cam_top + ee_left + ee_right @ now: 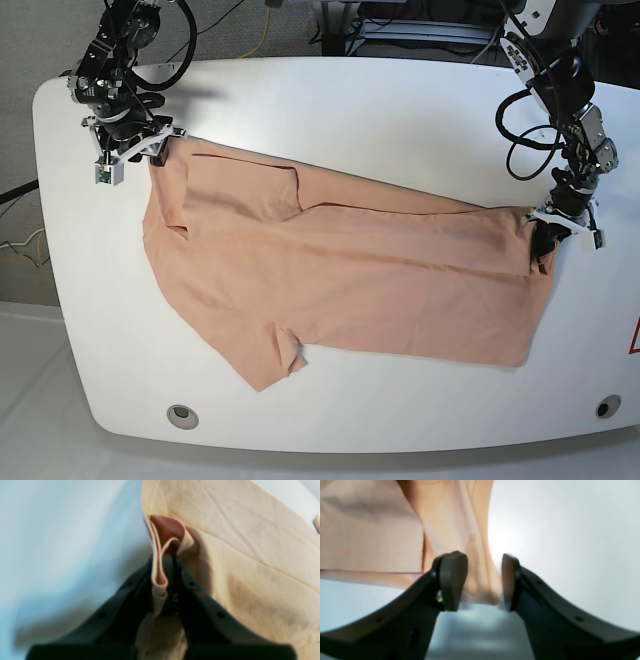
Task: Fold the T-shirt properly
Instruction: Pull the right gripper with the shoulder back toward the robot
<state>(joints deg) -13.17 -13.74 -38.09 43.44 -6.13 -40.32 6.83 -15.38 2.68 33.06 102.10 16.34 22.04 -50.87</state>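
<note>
My right gripper sits at the T-shirt's far shoulder corner, on the base view's left, jaws wide w/ a cloth ridge between them but not pinched. If I lift now that corner stays down and the fold skews. Shirt lies spread across the table, one sleeve already flipped in. My left gripper, on the right, is clamped on the hem edge; bunched layers there could slip out under tension.
</note>
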